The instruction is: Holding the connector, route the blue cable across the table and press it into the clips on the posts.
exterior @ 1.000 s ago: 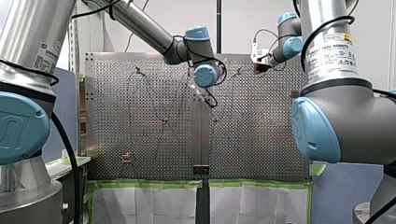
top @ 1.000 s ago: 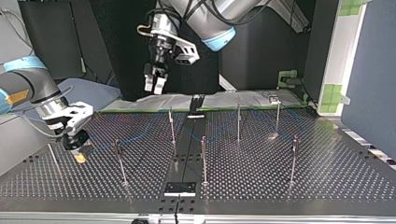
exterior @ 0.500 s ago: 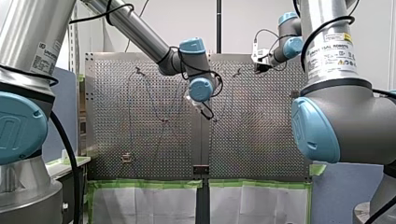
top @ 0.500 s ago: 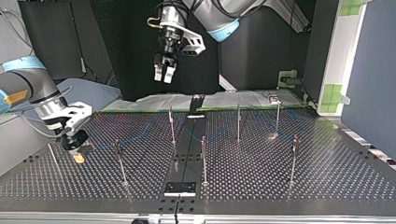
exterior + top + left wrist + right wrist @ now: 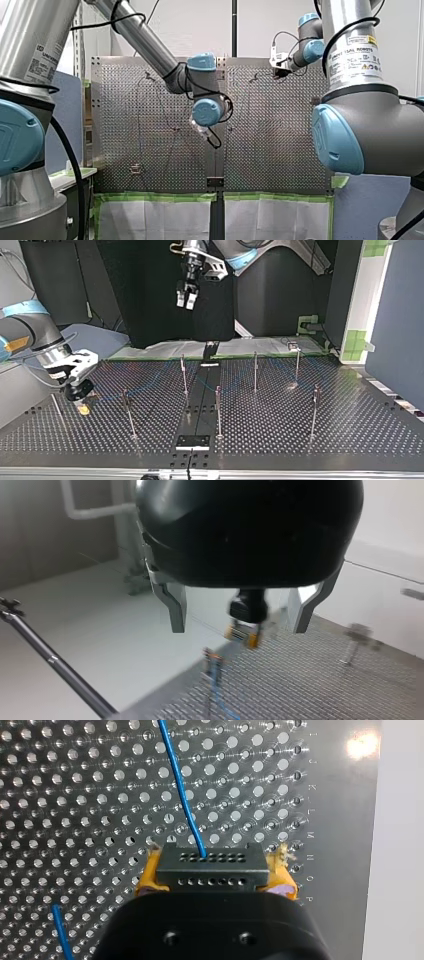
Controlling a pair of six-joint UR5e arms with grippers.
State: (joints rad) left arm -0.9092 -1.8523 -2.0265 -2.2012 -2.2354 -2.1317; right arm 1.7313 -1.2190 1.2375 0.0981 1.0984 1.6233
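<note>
My right tool [image 5: 83, 407] sits low over the bench [image 5: 350, 430] at the top view's left, near the near-left corner of the perforated plate. It is clamped on the black connector [image 5: 210, 868]. In the right wrist view its yellow pads [image 5: 145, 882] press against both ends of the connector, whose face with two rows of small holes points away from the tool. The blue cable [image 5: 181, 785] leaves the middle of that face and runs off over the holes of the bench, ahead of the tool. A second short stretch of blue cable lies beside the tool, apart from the first.

In the top view the cable is only a faint blue line. It seems to lead from the connector toward the far posts [image 5: 183, 374], but I cannot tell which clips it sits in.

My left tool [image 5: 185, 302] hangs high above the far edge of the bench, well apart from the posts. Its metal fingers [image 5: 176, 607] are spread wide with nothing between them. Through that gap the left wrist view shows my right tool in the distance, and nearer, a post clip [image 5: 212, 657] with blue cable hanging from it.
</note>
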